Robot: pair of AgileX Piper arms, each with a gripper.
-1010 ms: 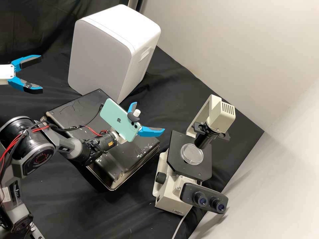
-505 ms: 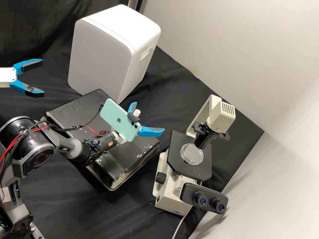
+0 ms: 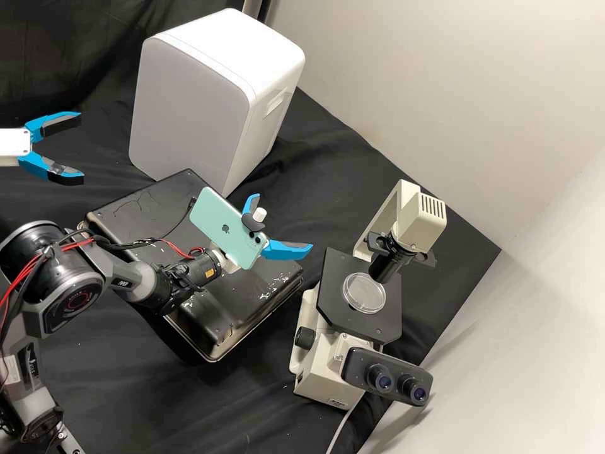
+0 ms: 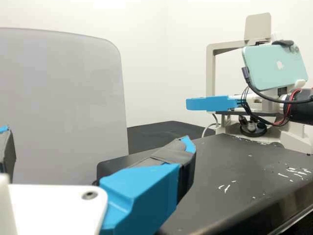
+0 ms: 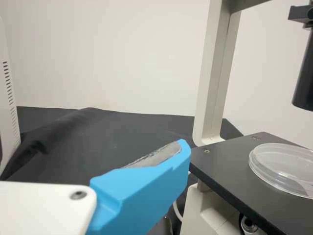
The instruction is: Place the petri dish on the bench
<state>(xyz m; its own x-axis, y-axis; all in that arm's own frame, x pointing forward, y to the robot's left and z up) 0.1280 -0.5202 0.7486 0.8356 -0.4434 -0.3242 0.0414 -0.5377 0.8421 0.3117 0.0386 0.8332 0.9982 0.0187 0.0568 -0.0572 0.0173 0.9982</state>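
With right end effector (image 3: pixel 280 227) open beside the microscope (image 3: pixel 321 369), risks shoving petri dish (image 3: pixel 363 293) off it, perhaps through off-centre closing.

Camera layout: one fixed overview, two wrist cameras.
The high view looks obliquely down over the bench (image 3: pixel 328 157). The left wrist camera faces the microscope (image 3: pixel 321 372), upper right, from afar, and the right from close beside it.

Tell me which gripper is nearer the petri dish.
Right. The right gripper is open beside the microscope stage holding the petri dish; the left gripper is far off, past the black tray.
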